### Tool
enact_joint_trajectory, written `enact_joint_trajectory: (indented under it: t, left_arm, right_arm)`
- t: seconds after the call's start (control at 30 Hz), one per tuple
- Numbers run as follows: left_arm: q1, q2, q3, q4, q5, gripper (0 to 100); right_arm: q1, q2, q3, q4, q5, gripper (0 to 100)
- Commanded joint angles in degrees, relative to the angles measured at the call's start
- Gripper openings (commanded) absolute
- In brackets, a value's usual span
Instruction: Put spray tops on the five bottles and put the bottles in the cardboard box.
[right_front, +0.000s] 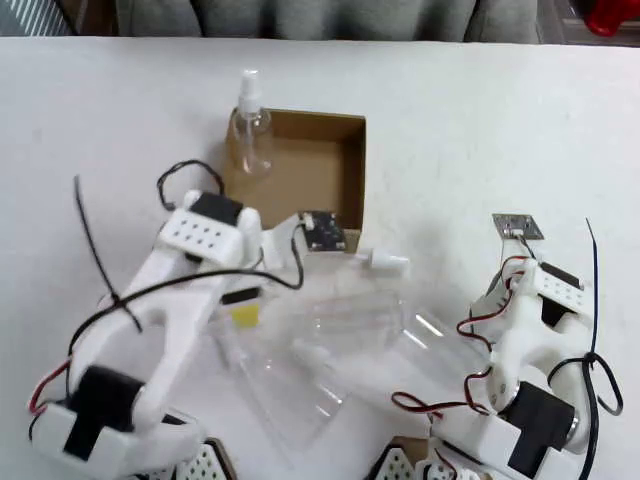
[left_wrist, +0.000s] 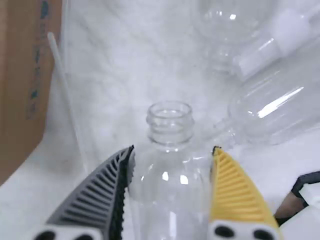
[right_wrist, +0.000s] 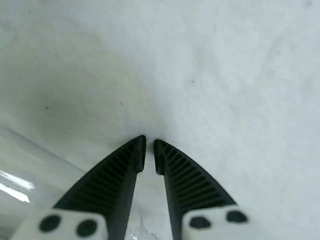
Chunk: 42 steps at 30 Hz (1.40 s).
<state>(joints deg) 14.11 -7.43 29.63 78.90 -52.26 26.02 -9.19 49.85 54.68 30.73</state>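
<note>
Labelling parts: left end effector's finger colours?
Left end effector: one yellow, one dark grey; left wrist view.

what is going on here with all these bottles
The left gripper is shut on an uncapped bottle. One bottle with a spray top already stands in the cardboard box. Several more clear bottles lie in a pile between the two arms, and a loose spray top lies on the table near the box. The right gripper is shut and empty, just above the table.
</note>
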Motion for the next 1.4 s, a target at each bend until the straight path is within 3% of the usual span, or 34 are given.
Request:
enact_joint_trajectory:
  t: [0.0,0.17,0.3,0.43,0.63,0.73,0.9,1.1,1.23,1.37]
  left_arm:
    - [-4.09,-8.66,3.52,0.79,0.09,2]
    - [-9.8,-15.34,7.47,0.35,8.18,2]
    - [-14.55,-22.81,12.31,-4.22,23.47,2]
    - [-19.65,-30.46,16.7,-8.09,35.6,2]
    - [-25.8,-34.68,23.74,-17.58,44.04,2]
    - [-29.41,-33.89,26.64,-23.65,46.24,2]
    - [-33.1,-33.8,26.9,-25.41,46.59,2]
    - [-33.45,-33.8,28.48,-29.01,46.51,2]
    - [-33.45,-33.8,29.8,-31.38,46.42,2]
    - [-33.45,-33.8,29.89,-31.38,46.24,2]
  right_arm:
    - [-1.01,0.22,-2.02,0.66,-0.26,1.6]
    - [-1.01,0.22,-2.02,0.66,-0.79,1.6]
    - [-1.1,0.22,-2.11,0.66,-1.14,1.6]
    - [-1.98,-0.31,-2.73,0.66,-6.86,1.6]
    - [-3.21,-0.31,-13.8,9.45,-18.29,2.0]
    - [-5.76,0.31,-24.26,20.26,-23.38,1.9]
    - [-13.93,0.4,-38.07,30.46,-34.02,2.1]
    - [-25.71,0.4,-42.99,28.88,-45.27,3.5]
    - [-28.44,2.77,-42.81,26.86,-48.88,12.7]
    - [-30.37,9.27,-45.45,26.86,-57.58,19.0]
